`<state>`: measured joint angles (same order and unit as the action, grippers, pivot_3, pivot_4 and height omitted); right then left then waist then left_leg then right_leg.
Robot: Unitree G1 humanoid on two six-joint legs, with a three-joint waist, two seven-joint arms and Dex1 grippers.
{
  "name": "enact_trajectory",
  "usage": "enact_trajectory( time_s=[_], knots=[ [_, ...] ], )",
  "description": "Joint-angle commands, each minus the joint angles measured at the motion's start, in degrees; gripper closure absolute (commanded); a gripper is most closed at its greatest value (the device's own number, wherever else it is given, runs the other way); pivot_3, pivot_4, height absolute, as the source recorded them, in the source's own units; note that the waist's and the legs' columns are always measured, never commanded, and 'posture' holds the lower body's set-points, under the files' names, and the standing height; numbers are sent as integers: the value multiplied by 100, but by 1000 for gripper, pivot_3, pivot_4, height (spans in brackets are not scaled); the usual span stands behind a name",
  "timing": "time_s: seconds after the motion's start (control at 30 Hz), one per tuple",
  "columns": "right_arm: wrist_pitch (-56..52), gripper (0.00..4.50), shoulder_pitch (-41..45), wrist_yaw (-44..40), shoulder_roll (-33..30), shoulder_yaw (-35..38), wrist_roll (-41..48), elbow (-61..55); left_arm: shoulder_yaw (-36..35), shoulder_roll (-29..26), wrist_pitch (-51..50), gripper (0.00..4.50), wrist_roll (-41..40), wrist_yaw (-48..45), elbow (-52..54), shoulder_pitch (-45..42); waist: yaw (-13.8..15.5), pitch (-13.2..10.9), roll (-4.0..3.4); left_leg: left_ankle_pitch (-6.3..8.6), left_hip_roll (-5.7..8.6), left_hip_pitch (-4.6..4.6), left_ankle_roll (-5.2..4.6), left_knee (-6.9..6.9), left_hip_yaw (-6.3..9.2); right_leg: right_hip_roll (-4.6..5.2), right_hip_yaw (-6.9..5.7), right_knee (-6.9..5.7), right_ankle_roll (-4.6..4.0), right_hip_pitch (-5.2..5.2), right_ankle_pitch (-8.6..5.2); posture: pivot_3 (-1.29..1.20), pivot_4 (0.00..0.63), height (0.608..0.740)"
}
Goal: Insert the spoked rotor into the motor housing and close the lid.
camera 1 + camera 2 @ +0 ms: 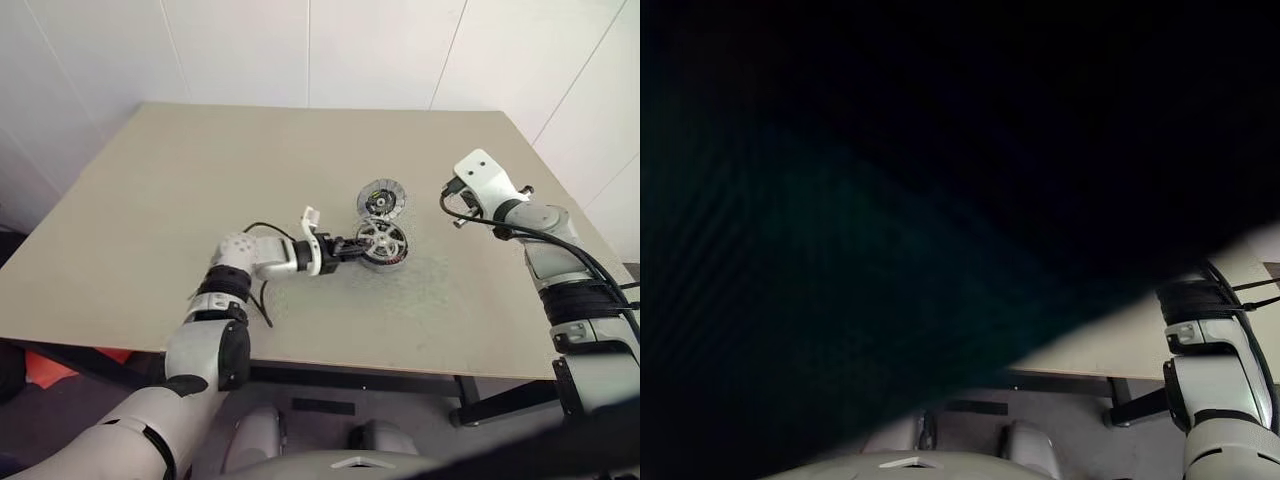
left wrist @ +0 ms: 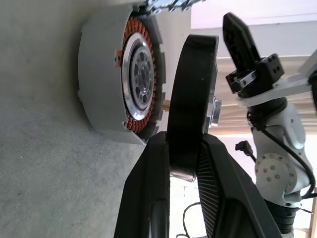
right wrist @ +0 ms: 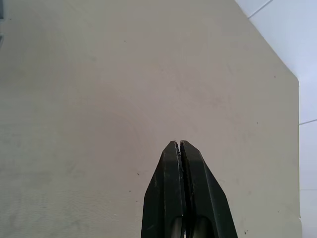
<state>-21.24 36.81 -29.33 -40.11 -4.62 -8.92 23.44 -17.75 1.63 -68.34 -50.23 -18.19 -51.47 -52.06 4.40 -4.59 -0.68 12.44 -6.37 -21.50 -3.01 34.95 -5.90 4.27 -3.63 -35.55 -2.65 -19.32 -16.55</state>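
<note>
Here, one spoked rotor (image 1: 382,239), one motor housing (image 2: 106,79), one lid (image 1: 381,199).

The left gripper (image 2: 184,163) clamps the dark rim of the spoked rotor (image 2: 190,99), held just above the motor housing (image 2: 106,82) and apart from it. Copper-red windings ring the housing's interior. The right gripper (image 2: 240,42) stands beyond the rotor.

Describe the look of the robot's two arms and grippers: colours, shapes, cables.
Both arms are built of rounded silver-grey and white shells joined by black ribbed collars. The left arm carries a thin black cable looping off its forearm and a small white tab near the wrist. The right arm has thicker black cables along it. The left gripper and right gripper each have two black tapering fingers.
</note>
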Motion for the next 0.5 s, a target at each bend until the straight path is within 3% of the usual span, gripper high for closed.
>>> enact_trajectory(
  time_s=[0.03, 0.5],
  knots=[
    [-83, 4500, -80, 90, -137, 217, -28, -392, -113, 15, 365, 4087, 197, -373, -313, -421, 5, 0, 0, 0, -1, 0, 0, 0, 1, 0, -1, -1, 0, 0, 0, 0, 0, 740],
    [-195, 4500, -171, 141, -98, 190, -26, -537, -318, 101, 911, 4087, 828, -746, -990, -781, 10, 0, 0, 3, -1, 0, -5, 5, 1, 4, -3, -2, -2, 2, 0, 0, 0, 740]
  ],
)
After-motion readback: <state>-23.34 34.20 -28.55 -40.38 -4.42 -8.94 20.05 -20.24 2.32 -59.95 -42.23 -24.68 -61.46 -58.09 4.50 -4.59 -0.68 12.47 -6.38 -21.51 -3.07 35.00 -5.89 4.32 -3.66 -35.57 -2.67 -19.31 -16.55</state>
